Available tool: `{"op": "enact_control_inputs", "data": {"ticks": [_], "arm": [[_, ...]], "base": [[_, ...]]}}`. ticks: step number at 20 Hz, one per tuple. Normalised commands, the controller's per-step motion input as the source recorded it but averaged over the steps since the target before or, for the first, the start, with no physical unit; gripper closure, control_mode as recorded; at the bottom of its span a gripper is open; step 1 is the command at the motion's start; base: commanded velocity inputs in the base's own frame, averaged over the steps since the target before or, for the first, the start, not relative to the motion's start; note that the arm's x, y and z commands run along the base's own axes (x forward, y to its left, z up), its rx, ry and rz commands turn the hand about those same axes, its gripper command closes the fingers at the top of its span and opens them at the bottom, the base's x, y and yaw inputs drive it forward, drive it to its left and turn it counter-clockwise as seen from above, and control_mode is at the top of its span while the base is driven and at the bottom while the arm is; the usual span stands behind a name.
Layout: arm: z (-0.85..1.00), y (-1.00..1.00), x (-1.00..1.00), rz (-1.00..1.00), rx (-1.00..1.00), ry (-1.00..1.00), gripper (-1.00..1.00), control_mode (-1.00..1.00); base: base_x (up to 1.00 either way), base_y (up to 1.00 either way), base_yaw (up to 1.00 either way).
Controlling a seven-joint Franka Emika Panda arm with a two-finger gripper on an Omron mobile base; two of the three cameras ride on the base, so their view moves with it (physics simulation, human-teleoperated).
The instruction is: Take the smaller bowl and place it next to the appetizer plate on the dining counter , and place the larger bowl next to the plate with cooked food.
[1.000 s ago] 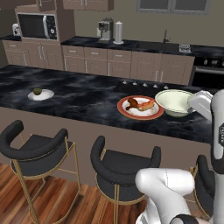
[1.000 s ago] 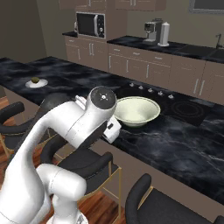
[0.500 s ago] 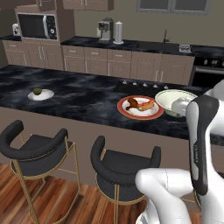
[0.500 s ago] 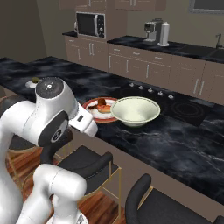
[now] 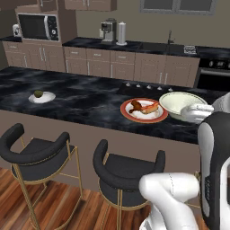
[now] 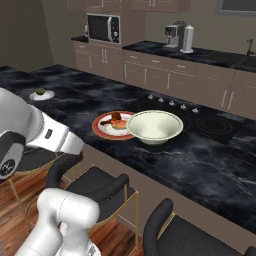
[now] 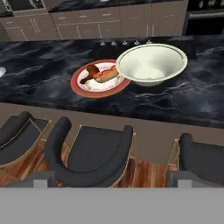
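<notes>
The larger bowl (image 5: 182, 104) (image 6: 154, 126) (image 7: 151, 64), cream and flared, stands upright on the dining counter (image 5: 85, 101) (image 6: 200, 155) (image 7: 39, 83). It touches the right side of the plate with cooked food (image 5: 143, 110) (image 6: 114, 125) (image 7: 99, 78). Far to the left sits the appetizer plate (image 5: 42, 96) (image 6: 41, 93) with its dark morsel. The smaller bowl is out of view. My gripper (image 7: 111, 180) is open and empty, pulled back from the counter above the stools, with its fingertips (image 7: 41, 178) wide apart. It looks down at the bowl and the plate from a distance.
Black bar stools (image 5: 128, 173) (image 6: 90, 182) (image 7: 89, 153) line the near side of the counter. Behind it runs a back counter with a microwave (image 5: 38, 27) (image 6: 103, 28), a coffee machine (image 5: 108, 30) and a sink (image 6: 212, 125).
My arm has swung back and away from the bowl toward the stools. The larger bowl and the plates have stayed where they were.
</notes>
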Motion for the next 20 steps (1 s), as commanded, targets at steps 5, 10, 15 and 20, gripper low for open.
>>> {"op": "enact_control_inputs", "data": {"ticks": [5, 10, 15, 20], "arm": [[0.11, 0.14, -0.07, 0.0, -0.05, 0.0, -1.0, 1.0], [0.0, 0.0, 0.0, 0.0, 0.0, 0.0, -1.0, 1.0], [0.0, 0.0, 0.0, 0.0, 0.0, 0.0, -1.0, 1.0], [0.0, 0.0, 0.0, 0.0, 0.0, 0.0, -1.0, 1.0]], "base": [[-0.66, 0.11, 0.0], [-1.0, 0.63, 0.08], [-0.78, 1.0, 0.09], [-0.07, 1.0, -0.01]]}}
